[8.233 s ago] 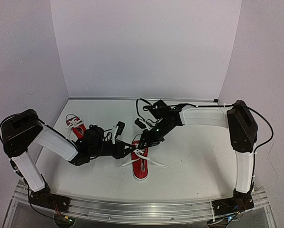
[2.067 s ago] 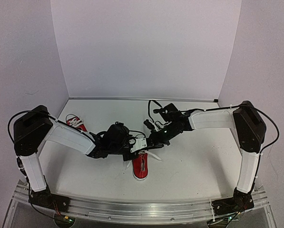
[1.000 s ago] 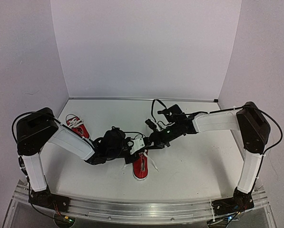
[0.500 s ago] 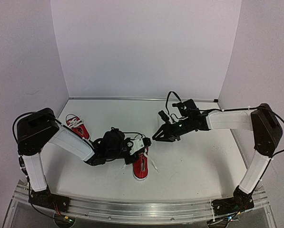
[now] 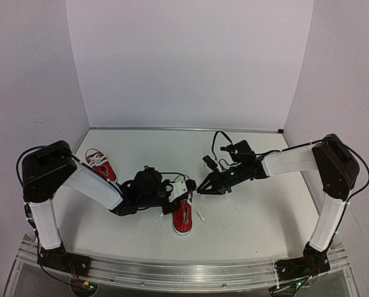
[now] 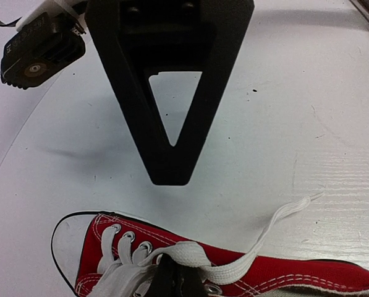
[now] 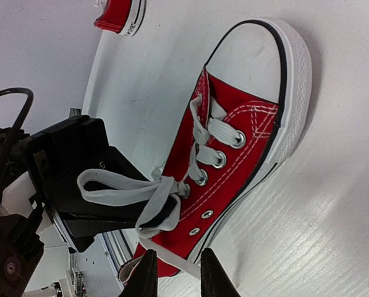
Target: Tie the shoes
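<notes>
Swung back toward the near shoe (image 5: 183, 218) at the middle of the table (image 5: 264, 213), the right gripper (image 5: 201, 189) hangs narrowly parted and empty, while the left gripper (image 6: 172, 279), mostly cut off, seems clamped on its lace (image 7: 119, 189); the far shoe (image 5: 99, 163) sits half-hidden at left.

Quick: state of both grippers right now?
Left gripper: shut on the white lace of the red canvas sneaker.
Right gripper: open, jaws slightly apart, holding nothing.
</notes>
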### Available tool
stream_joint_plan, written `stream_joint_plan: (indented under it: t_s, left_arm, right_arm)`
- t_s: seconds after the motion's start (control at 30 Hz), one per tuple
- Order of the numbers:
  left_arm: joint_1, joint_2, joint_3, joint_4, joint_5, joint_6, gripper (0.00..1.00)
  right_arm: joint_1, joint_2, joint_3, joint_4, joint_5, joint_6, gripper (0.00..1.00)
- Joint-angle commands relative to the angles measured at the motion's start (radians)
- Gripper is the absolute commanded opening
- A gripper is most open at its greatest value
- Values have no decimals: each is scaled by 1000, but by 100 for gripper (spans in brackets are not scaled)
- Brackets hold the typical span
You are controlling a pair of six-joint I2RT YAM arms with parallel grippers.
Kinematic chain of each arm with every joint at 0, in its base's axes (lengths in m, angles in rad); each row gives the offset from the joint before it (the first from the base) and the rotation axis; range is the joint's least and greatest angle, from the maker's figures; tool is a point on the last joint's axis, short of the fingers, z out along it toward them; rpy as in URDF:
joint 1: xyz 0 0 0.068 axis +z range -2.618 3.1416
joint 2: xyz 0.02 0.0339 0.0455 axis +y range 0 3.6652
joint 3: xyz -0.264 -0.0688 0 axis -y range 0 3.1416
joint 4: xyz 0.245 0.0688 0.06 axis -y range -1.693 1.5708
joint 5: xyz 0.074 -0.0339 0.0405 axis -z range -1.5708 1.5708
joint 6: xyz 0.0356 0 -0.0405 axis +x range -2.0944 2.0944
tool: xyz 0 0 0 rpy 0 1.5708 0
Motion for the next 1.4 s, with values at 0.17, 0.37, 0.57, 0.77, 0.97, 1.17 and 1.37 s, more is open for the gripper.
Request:
stream_joint_plan:
  t_s: [0.17, 0.37, 0.57, 0.77, 0.97, 1.17, 1.37]
  left_arm:
    - [2, -7, 2, 38, 29, -14, 0]
    - [5, -6, 0, 44, 31, -17, 0]
    - [6, -4, 3, 44, 33, -17, 0]
    - [6, -3, 3, 44, 32, -13, 0]
    - [7, -3, 7, 41, 39, -11, 0]
    - [6, -2, 11, 38, 54, -10, 0]
    - [7, -2, 10, 38, 76, -14, 0]
  right_arm:
    - [5, 68, 10, 107, -82, -20, 17]
    - [6, 79, 7, 123, -107, -15, 18]
    - [20, 100, 17, 128, -129, -15, 17]
    - [37, 110, 35, 128, -132, -16, 16]
    - [46, 115, 48, 128, -134, -17, 17]
    - [47, 121, 57, 128, -135, -20, 18]
    - [49, 123, 67, 129, -151, -30, 20]
